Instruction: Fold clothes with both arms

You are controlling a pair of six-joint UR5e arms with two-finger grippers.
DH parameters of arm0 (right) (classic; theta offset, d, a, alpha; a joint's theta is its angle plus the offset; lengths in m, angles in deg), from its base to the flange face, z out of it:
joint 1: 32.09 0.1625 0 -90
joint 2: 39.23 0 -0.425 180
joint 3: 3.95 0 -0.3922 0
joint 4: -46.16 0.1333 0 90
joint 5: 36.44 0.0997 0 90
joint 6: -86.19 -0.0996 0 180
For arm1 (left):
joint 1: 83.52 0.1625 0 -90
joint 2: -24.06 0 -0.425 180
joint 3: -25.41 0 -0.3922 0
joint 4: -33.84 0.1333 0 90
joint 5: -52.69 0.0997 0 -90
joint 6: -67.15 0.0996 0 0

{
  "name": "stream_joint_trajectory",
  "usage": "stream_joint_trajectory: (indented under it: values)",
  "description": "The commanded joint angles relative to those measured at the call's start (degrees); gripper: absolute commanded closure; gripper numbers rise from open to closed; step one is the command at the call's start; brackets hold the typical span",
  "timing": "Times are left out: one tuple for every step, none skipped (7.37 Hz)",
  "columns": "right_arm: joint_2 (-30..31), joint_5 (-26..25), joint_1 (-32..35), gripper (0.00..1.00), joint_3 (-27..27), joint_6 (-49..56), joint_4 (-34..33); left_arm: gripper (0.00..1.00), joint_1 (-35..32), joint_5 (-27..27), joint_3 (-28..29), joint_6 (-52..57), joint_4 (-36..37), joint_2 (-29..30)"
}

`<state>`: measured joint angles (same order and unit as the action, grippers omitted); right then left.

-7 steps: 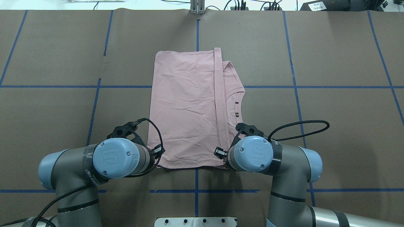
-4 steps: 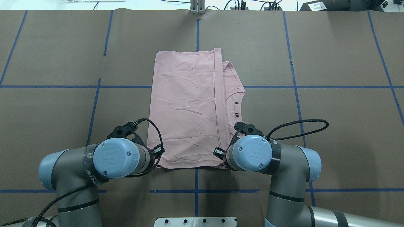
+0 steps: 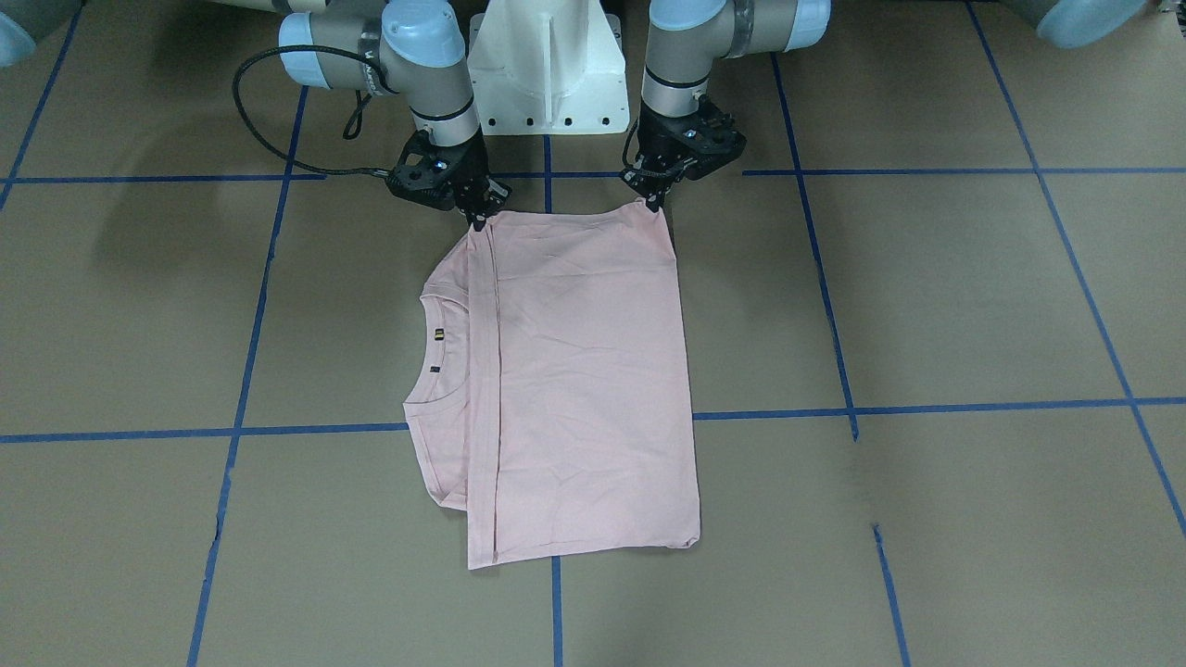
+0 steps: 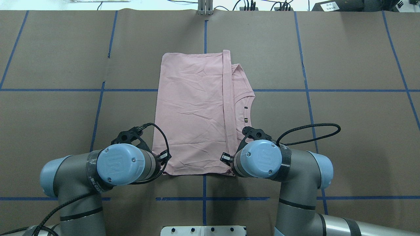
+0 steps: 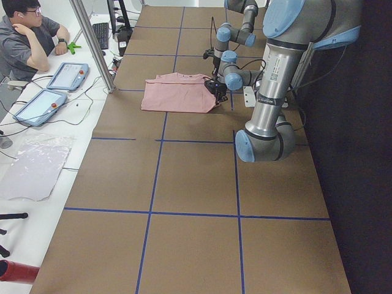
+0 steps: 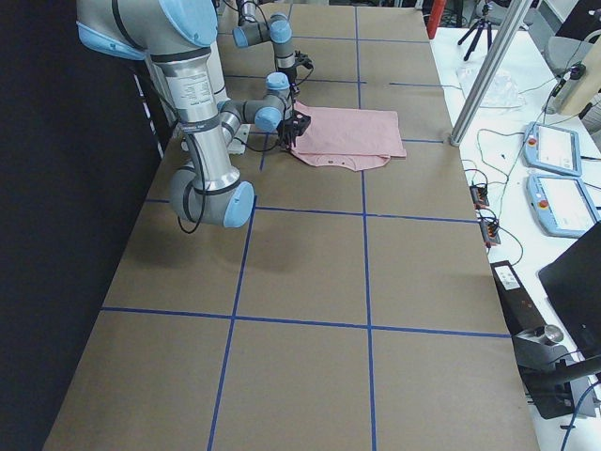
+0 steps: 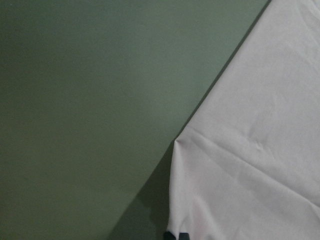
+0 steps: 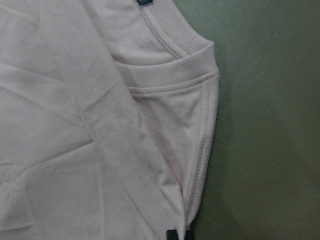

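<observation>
Between the left jaws a corner of the shirt is pinched, the cloth drawn up into a small peak. The right jaws are clenched on the neighbouring corner, beside a stitched, folded-over edge. Beyond both jaws the shirt lies flat on the counter, plain side up, its collar showing on the right jaws' side.

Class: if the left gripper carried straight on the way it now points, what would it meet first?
The left gripper points down at a corner of the T-shirt, so that cloth comes first, the table likely right beneath.
</observation>
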<state>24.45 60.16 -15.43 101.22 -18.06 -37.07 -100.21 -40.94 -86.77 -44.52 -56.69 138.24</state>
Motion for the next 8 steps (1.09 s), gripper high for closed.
stream_joint_trajectory:
  values:
    - [1.2,-0.2,0.3,1.00,2.6,-0.2,0.0,1.00,0.1,-0.1,-0.8,2.6,0.2,-0.5]
    - [2.0,0.2,0.3,1.00,4.1,-0.1,0.0,1.00,0.8,-0.1,-2.5,2.7,0.2,-1.8]
    - [2.6,0.3,-0.4,1.00,6.0,-0.1,0.0,1.00,1.2,0.0,-4.2,2.7,0.3,-2.0]
    - [4.7,0.3,-2.0,1.00,9.2,-0.2,-0.1,1.00,3.5,0.0,-6.2,2.7,1.7,-2.9]
    - [6.9,0.3,-3.3,1.00,12.5,-0.4,-0.1,1.00,5.0,0.0,-9.3,2.6,4.0,-3.3]
    - [8.6,0.3,-4.3,1.00,14.7,-0.4,-0.1,1.00,7.8,0.0,-12.1,2.0,5.9,-4.0]
    - [9.6,0.4,-5.0,1.00,15.8,-0.5,-0.1,1.00,9.3,-0.1,-13.0,1.9,7.2,-4.1]
    - [9.6,0.4,-5.1,1.00,15.8,-0.5,0.0,1.00,9.7,-0.1,-12.9,1.9,7.3,-4.1]
